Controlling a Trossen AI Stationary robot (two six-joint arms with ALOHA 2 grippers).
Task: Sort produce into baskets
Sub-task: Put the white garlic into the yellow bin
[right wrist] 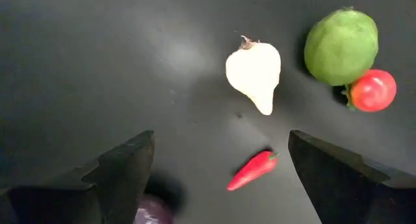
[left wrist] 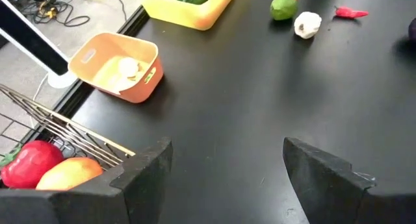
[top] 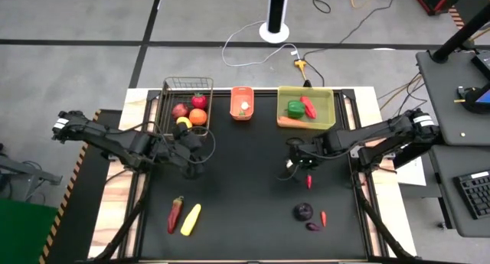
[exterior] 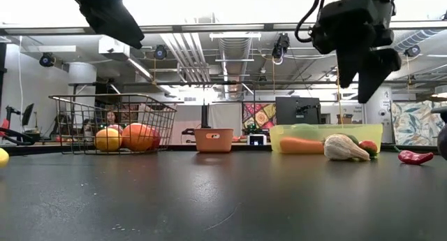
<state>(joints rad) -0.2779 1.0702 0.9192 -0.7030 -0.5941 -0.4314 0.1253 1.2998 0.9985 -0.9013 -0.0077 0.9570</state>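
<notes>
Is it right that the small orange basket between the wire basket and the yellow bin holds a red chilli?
Not quite. The small orange basket does sit between the wire basket and the yellow bin, but it holds a pale whitish item, not a red chilli. The left wrist view shows it.

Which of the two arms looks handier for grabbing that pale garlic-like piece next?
The right one, probably. The right gripper hangs open above the white bulb, while the left gripper sits by the wire basket.
</notes>
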